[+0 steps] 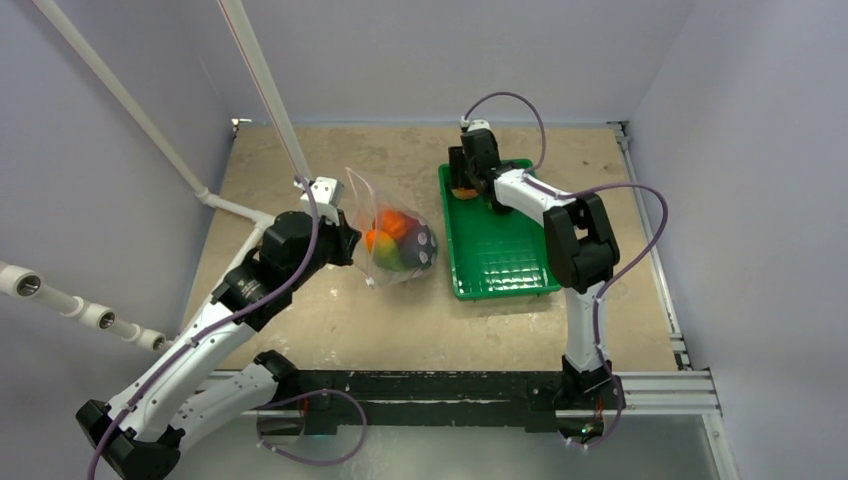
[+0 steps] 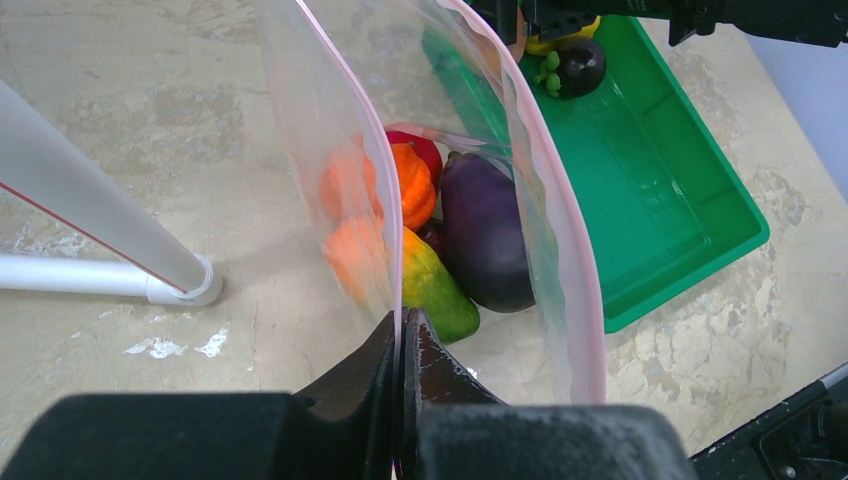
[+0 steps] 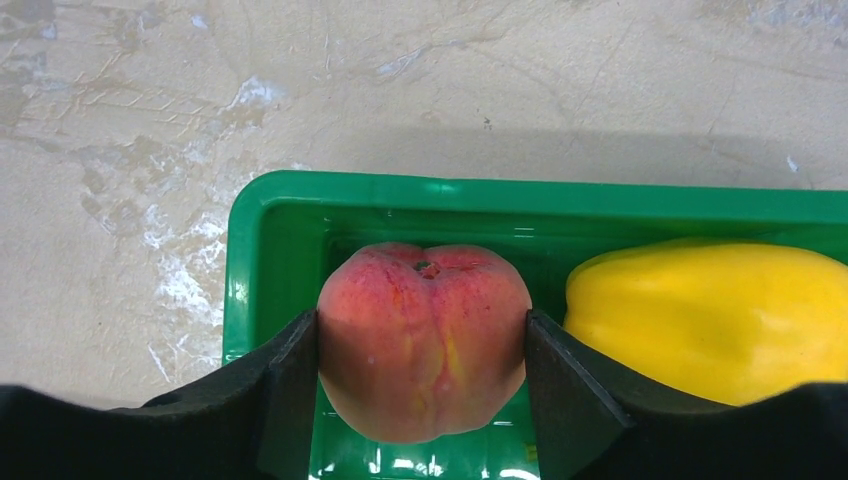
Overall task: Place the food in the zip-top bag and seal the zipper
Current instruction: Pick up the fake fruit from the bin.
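Your left claw (image 2: 403,335) is pinching the bag (image 2: 330,140) shut-jawed at its pink zipper strip (image 2: 575,260), with the eggplant (image 2: 487,235) lying inside. Your right claw (image 3: 422,350) is clamping the peach (image 3: 422,330) in the green tray (image 3: 280,200), beside the yellow pepper (image 3: 700,310).

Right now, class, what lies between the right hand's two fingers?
A pink-red peach, touching both fingers of the right hand, over the green tray; the right wrist view shows it.
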Robot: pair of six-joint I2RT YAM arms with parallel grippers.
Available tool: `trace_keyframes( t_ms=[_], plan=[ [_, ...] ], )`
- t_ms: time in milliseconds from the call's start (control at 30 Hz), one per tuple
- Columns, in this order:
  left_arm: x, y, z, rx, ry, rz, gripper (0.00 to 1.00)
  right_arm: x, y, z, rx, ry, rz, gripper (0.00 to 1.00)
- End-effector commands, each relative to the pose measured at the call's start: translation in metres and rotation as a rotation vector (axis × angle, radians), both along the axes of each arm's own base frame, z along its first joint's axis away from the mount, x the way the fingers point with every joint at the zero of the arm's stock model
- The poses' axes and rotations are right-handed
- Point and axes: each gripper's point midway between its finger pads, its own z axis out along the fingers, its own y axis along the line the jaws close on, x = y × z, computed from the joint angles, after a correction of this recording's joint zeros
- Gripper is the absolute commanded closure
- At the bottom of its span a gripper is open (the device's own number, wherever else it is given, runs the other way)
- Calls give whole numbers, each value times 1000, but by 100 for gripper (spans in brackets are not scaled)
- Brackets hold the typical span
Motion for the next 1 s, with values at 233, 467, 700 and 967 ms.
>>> trace_keyframes(
  t_ms=[233, 467, 700, 967],
  plan=[
    [3, -5, 7, -8, -35, -29, 100, -7, -13, 98, 74, -165, -55, 65],
    [7, -12, 11, -22, -42, -49, 100, -37, -5, 159, 143, -252, 6, 68],
    [13, -28, 14, -48, -22, -92, 100, -84, 17, 222, 194, -355, 93, 68],
    [22, -34, 36, -44, -40, -99, 100, -147, 55, 299, 300, -486, 227, 68]
  ],
)
